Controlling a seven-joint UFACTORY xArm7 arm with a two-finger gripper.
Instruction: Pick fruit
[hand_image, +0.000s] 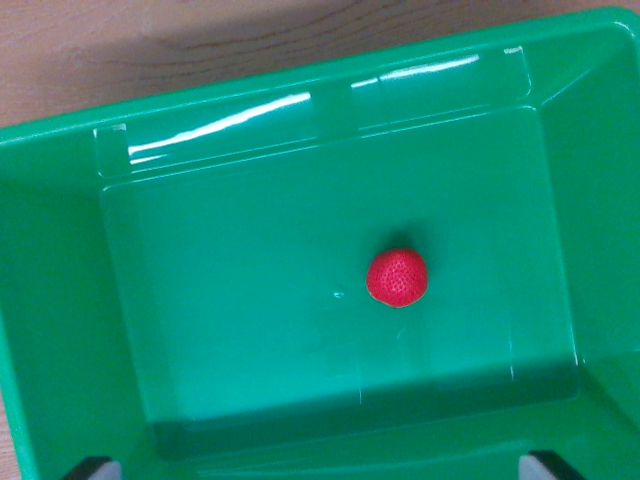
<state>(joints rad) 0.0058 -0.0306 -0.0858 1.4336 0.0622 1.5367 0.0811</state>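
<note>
Sitting on the flat floor of a green bin, a little to the wrist view's right of the middle, is a single strawberry (398, 277). It is rounded, slightly broader at the top and narrowing toward the bottom, bright red, with a finely dimpled skin dotted by tiny pale seeds. A dark patch shows at its upper edge, too small to tell whether it is leaf or shadow. Nothing touches the fruit; it lies alone, well apart from every wall.

The bin (300, 110) is moulded from smooth, glossy green plastic. Its floor is a rounded rectangle, and the walls slope outward and upward to a thick, rolled rim. White streaks of reflected light run along the far wall and a stepped ledge just under the rim. A small pale speck marks the floor just beside the strawberry, toward the wrist view's left. No lettering, label or brand mark can be read anywhere on the plastic.

Beyond the rim, along the top edge and at the lower left corner, is a wooden tabletop (150, 40), light brown with faint grain lines.

The gripper's fingertips (95, 468) appear only as two dark tips at the bottom corners, spread wide apart, with nothing held between them.
</note>
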